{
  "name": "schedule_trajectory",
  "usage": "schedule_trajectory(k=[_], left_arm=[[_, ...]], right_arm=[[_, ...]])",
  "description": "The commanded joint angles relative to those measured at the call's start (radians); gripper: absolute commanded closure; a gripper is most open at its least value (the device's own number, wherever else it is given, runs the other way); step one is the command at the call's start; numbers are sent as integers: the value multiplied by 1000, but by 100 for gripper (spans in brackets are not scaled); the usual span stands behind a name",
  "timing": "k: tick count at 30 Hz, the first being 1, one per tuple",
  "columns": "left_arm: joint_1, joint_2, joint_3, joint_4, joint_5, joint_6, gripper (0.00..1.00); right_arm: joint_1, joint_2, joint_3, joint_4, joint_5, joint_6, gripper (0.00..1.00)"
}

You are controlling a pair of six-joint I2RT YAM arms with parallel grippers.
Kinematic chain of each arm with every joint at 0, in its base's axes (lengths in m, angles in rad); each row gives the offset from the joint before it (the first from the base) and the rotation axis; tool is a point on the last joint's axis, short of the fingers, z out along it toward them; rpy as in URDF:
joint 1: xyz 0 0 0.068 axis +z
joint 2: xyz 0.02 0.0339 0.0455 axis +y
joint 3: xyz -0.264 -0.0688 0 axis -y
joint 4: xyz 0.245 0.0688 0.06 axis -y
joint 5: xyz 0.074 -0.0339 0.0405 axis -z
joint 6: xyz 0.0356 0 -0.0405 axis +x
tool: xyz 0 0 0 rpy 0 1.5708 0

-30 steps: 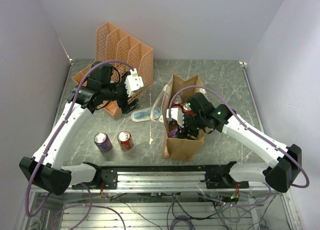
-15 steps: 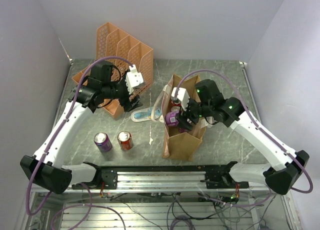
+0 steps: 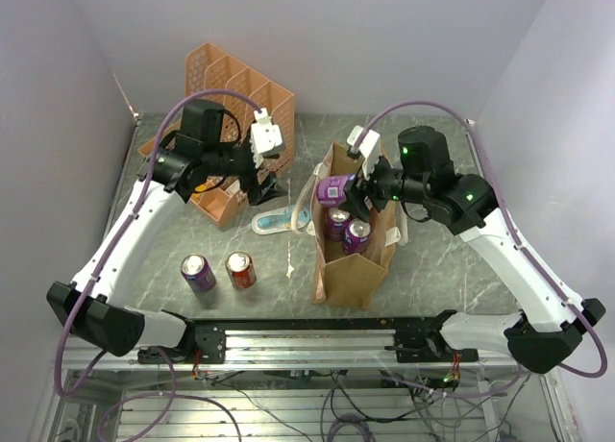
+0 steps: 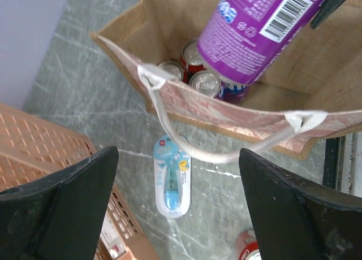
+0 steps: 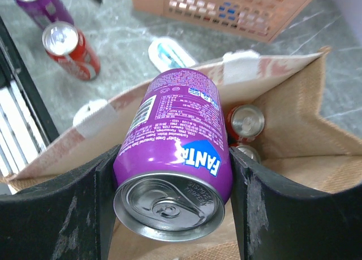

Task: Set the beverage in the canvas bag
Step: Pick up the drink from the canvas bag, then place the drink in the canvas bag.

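Observation:
The tan canvas bag (image 3: pixel 350 265) stands open at the table's middle, with white handles (image 4: pixel 169 116). My right gripper (image 3: pixel 348 192) is shut on a purple Fanta can (image 3: pixel 335 187), held on its side above the bag's far left opening; the can fills the right wrist view (image 5: pixel 175 152) between my fingers (image 5: pixel 85 203). Several cans stand inside the bag (image 3: pixel 356 233), (image 4: pixel 205 83), (image 5: pixel 245 121). My left gripper (image 3: pixel 265 184) is open and empty, left of the bag above the table (image 4: pixel 178 215). A purple can (image 3: pixel 198 272) and a red can (image 3: pixel 239 268) stand on the table at the near left.
An orange mesh file organiser (image 3: pixel 231 86) stands at the far left, close to my left arm. A blue-and-white packaged item (image 3: pixel 274 221) lies flat just left of the bag, also in the left wrist view (image 4: pixel 171 178). A metal rail (image 3: pixel 317 331) runs along the near edge.
My right gripper has risen from deep inside the bag to above its far opening, with the purple can in it. My left gripper has shifted slightly farther back.

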Motion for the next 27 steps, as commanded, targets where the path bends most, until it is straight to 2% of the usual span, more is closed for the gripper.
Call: schedule_trajectory(k=[1, 6, 14, 21, 27], left_arm=[[-56, 37, 92, 14, 63, 21, 0], [-131, 90, 186, -57, -5, 147, 1], [-219, 155, 252, -147, -88, 298, 1], [-275, 107, 226, -323, -115, 514, 0], [-449, 77, 227, -403, -159, 487, 3]], right_arm=[[-3, 20, 131, 86, 25, 66, 100], [-3, 71, 224, -4, 78, 90, 100], [-15, 46, 236, -113, 117, 87, 100], [-71, 44, 223, -261, -9, 73, 100], [-160, 57, 185, -256, -74, 59, 100]])
